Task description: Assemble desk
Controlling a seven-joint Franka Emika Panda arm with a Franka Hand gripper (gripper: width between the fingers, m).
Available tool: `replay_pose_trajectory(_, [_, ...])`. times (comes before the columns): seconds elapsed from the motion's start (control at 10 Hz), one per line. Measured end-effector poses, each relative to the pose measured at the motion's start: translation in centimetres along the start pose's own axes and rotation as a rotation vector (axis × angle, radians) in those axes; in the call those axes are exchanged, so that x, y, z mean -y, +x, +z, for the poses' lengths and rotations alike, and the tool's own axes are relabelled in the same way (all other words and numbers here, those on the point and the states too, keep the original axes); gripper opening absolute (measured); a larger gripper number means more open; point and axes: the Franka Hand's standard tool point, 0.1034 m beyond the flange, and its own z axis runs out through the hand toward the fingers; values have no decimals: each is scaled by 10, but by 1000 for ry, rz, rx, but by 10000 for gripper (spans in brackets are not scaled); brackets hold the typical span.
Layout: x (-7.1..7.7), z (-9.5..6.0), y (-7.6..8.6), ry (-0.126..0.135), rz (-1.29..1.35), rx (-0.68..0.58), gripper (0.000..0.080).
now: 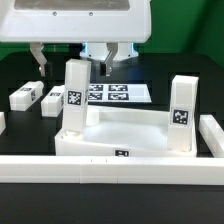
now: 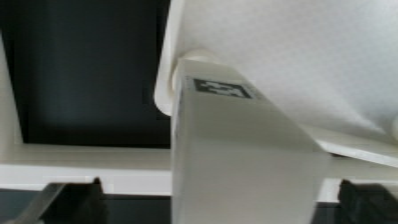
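Observation:
The white desk top [image 1: 120, 128] lies in the middle of the black table, with a small tag on its front rim. Two tagged white legs stand upright in its corners, one at the exterior view's left [image 1: 74, 98] and one at the right [image 1: 182, 113]. Two more legs [image 1: 22, 97] [image 1: 52, 100] lie loose at the left. My gripper [image 1: 75, 60] is open, its fingers [image 1: 108, 62] on either side of the left leg's top without touching it. In the wrist view that leg [image 2: 240, 150] stands between my open gripper [image 2: 214, 205] fingers [image 2: 63, 200], with gaps on both sides.
The marker board [image 1: 128, 95] lies flat behind the desk top. A long low white rail [image 1: 110, 165] runs along the front, with a short white piece [image 1: 212, 135] at the right. The desk top's rim [image 2: 15, 150] shows in the wrist view.

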Motion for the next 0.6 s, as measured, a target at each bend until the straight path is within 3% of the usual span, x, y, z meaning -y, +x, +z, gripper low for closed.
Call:
replay_pose_trajectory(0.1, [-2, 1, -1, 1, -7, 2, 649])
replay_pose_trajectory(0.3, [-2, 5, -3, 2, -13, 9, 390])
replay_pose_trajectory(0.4, [-2, 5, -3, 2, -13, 8, 390])
replay_pose_trajectory(0.5, [-2, 5, -3, 2, -13, 8, 288])
replay_pose_trajectory(0.6, [-2, 5, -3, 2, -11, 8, 288])
